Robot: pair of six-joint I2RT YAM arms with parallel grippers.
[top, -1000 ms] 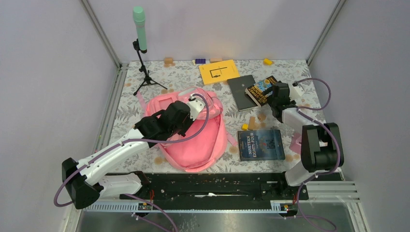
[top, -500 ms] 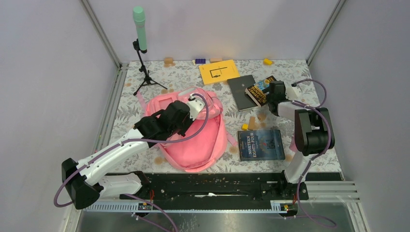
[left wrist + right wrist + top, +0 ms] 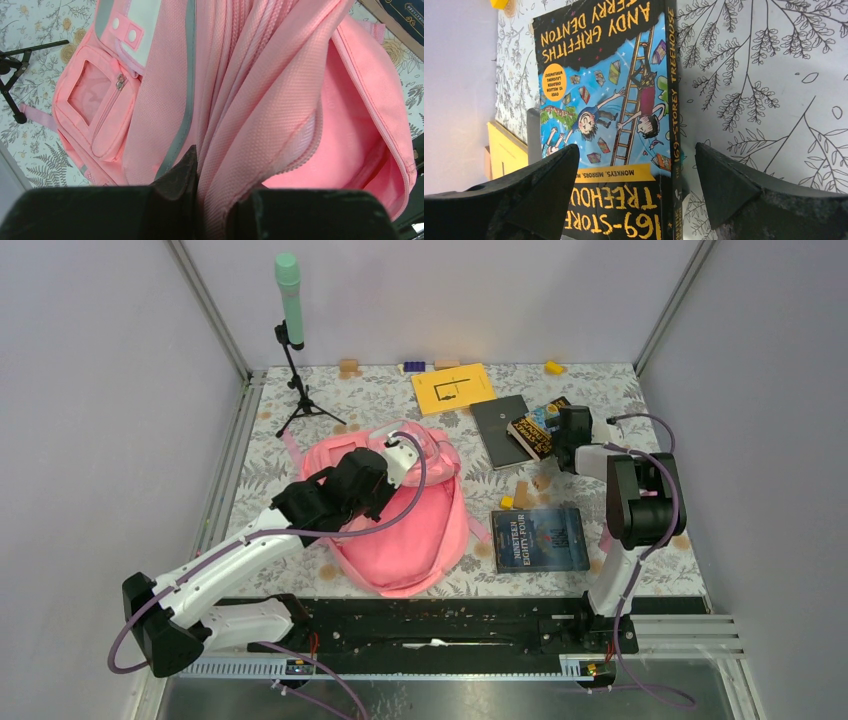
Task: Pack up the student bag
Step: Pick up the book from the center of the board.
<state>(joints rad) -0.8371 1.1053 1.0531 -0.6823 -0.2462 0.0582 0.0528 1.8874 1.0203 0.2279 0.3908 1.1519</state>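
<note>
L gripper (image 3: 215, 197) pinches a fold of student bag (image 3: 410, 535) fabric; main compartment gapes. Bag lies at approx 9 o'clock of table centre. R gripper (image 3: 636, 152) fingers spread wide, either side of treehouse book (image 3: 609, 100), at bag's 2 o'clock.

A robotics lab test cell is being indicated: a floral-covered table (image 3: 380, 400) is being enclosed by plain pale wall panels (image 3: 100, 390) and metal frame posts (image 3: 208, 310), a left arm (image 3: 240, 550) and right arm (image 3: 640, 510) are being carried on a black base rail (image 3: 430, 622), and a green-headed microphone (image 3: 288, 290) is being held up on a tripod.
</note>
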